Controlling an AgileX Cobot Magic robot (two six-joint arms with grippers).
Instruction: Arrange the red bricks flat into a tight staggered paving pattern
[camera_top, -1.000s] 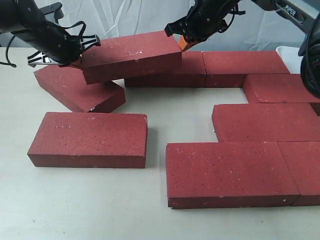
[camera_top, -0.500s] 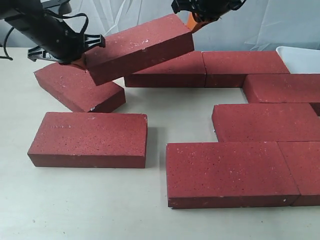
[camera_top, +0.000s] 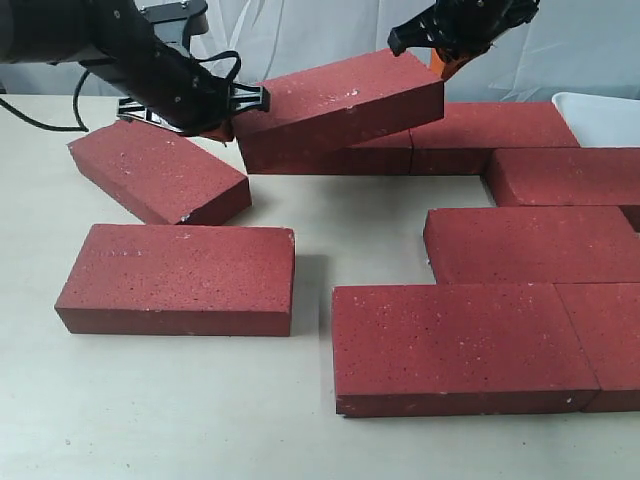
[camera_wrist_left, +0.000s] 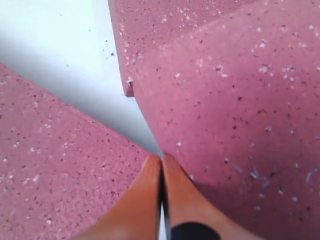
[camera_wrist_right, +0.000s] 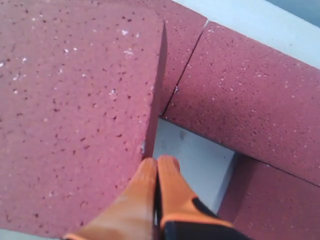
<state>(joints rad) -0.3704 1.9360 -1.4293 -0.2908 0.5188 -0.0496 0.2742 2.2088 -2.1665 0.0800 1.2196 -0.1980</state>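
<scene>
The paving is partly done. The lifted brick (camera_top: 340, 100) hangs tilted in the air, pressed end to end between both grippers. The left gripper (camera_wrist_left: 161, 162) has its fingers together against one end. The right gripper (camera_wrist_right: 157, 167) also has its fingers together, at the other end. Behind and right of this brick, six bricks (camera_top: 530, 245) lie flat in staggered rows. Left of it, a skewed brick (camera_top: 155, 170) and a straight brick (camera_top: 180, 275) lie loose, so I judge three remain.
</scene>
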